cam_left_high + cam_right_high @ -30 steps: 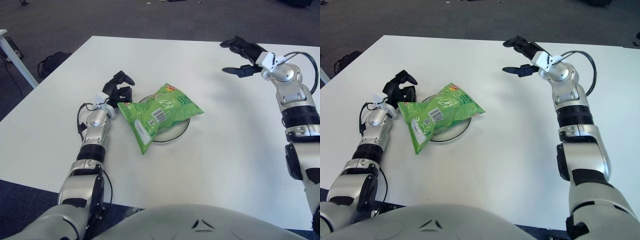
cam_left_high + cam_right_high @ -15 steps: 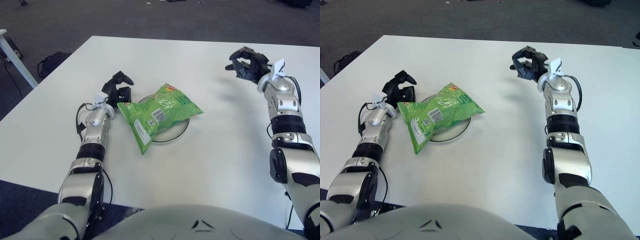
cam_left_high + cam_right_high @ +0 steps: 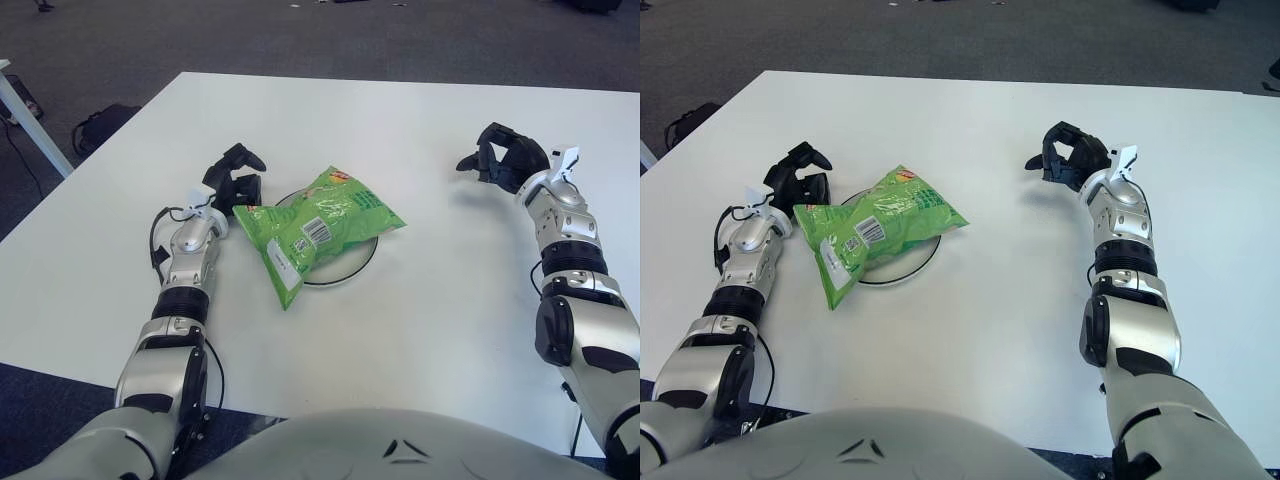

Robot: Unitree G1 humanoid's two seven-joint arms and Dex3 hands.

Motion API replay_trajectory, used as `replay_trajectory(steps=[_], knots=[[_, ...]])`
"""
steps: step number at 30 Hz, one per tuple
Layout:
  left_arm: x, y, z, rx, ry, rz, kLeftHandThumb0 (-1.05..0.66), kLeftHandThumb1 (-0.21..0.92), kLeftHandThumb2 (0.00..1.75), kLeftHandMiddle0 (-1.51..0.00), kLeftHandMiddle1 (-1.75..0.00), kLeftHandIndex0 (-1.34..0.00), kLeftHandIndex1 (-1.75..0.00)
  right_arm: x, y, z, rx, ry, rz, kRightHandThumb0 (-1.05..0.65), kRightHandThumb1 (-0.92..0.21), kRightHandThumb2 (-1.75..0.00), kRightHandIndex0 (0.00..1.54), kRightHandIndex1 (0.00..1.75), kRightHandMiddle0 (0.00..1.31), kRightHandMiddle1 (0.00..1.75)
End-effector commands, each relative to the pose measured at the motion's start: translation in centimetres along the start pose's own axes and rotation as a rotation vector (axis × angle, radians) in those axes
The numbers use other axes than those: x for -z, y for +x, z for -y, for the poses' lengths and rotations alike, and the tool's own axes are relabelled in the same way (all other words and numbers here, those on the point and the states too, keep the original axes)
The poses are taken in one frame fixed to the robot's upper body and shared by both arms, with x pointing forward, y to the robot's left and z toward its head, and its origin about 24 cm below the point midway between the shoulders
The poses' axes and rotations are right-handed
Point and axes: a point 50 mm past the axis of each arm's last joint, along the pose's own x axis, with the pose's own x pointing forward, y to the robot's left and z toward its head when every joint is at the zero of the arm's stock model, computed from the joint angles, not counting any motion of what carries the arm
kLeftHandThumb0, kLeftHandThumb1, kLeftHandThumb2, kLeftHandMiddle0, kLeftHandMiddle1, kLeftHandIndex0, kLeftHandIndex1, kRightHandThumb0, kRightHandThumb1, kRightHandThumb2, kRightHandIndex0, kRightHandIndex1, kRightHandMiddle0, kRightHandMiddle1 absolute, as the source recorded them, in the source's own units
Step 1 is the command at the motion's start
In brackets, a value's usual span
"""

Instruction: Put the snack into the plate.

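Green snack bag (image 3: 315,227): lying across the white plate (image 3: 364,257), its near-left end overhanging onto the table (image 3: 440,310).
Left hand (image 3: 236,181): sitting just left of the plate, fingers curled at the bag's corner, seemingly touching.
Right hand (image 3: 507,159): hovering well right of the plate, fingers curled, holding nothing.
Doing it well: nudging the overhanging end inward, then letting go gently.

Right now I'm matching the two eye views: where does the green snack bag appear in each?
Left eye view: the snack bag lies just left of centre, across the plate.
Right eye view: the same bag sits further left.
Shared landmark: the left hand beside the bag's left end.
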Motion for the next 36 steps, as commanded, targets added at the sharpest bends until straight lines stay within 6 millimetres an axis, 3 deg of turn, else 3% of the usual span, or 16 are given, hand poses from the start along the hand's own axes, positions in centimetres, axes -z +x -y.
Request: replay_trajectory(steps=[1,16,20,28,36], knots=[[3.2,-2.5,0.7,-0.01,-0.027,-0.132,-0.42,0.5,1.08,-1.09,-1.75,-0.47,-1.75,1.0,-0.5,0.2,0.015,0.044,-0.02,-0.01,0.15,-1.73,1.0,1.46,0.8,1.75],[3.2,-2.6,0.6,-0.003,-0.024,-0.127,-0.42,0.5,1.08,-1.06,-1.75,-0.47,-1.75,4.5,-2.4,0.4,0.024,0.071,-0.052,-0.01,0.12,-1.75,0.97,1.59,0.73,1.75],[3.2,-2.6,0.7,0.006,-0.033,-0.125,-0.42,0.51,1.08,-1.06,-1.75,-0.46,-1.75,6.1,-3.5,-1.0,0.101,-0.057,0.006,-0.01,0.11,-1.75,0.96,1.61,0.72,1.75],[3.2,-2.6,0.6,0.002,-0.034,-0.121,-0.42,0.5,1.08,-1.08,-1.75,-0.47,-1.75,7.0,-4.6,-2.8,0.167,-0.26,0.152,0.0,0.1,-1.75,0.96,1.62,0.71,1.75],[3.1,-2.8,0.5,0.004,-0.021,-0.11,-0.42,0.5,1.09,-1.1,-1.75,-0.47,-1.75,8.7,-5.5,-4.0,0.213,-0.289,0.237,-0.01,0.1,-1.75,0.95,1.63,0.71,1.75]])
